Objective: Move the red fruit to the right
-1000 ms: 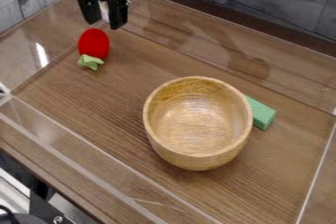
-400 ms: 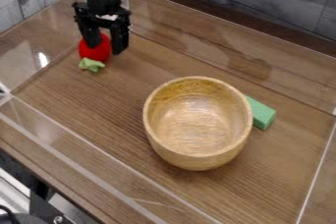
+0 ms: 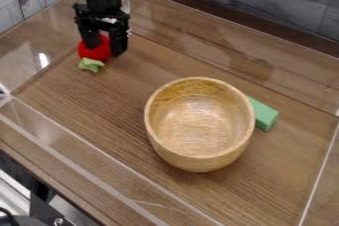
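Observation:
The red fruit (image 3: 93, 50) lies at the far left of the wooden table, matte red, with its light green leafy cap (image 3: 91, 64) pointing toward the front. My black gripper (image 3: 101, 44) points straight down over it. Its two fingers stand open on either side of the fruit, low near the table top. Part of the fruit is hidden behind the fingers, and I cannot tell whether they touch it.
A large wooden bowl (image 3: 199, 124) stands right of the middle. A flat green block (image 3: 265, 115) lies against the bowl's right side. Clear plastic walls (image 3: 54, 17) ring the table, close to the gripper at the back left.
The gripper came down from above the fruit and slightly forward, so its open fingers now straddle the fruit. The fruit, bowl and block have not moved.

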You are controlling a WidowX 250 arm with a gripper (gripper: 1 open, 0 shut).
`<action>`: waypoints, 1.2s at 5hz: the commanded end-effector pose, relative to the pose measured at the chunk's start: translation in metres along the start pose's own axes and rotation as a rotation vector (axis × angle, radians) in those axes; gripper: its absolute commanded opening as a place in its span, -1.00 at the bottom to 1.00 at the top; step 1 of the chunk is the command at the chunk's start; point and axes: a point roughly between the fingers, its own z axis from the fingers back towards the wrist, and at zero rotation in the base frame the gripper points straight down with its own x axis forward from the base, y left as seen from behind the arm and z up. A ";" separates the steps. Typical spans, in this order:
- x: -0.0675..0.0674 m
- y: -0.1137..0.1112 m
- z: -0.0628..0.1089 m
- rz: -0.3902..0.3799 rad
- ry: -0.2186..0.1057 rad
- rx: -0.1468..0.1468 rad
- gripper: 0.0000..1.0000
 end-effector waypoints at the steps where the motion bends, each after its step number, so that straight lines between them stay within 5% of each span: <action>1: -0.001 -0.001 -0.001 0.014 -0.002 0.010 1.00; 4: -0.006 -0.028 -0.002 -0.035 0.020 0.016 1.00; 6: 0.003 -0.002 0.008 -0.127 0.033 0.024 1.00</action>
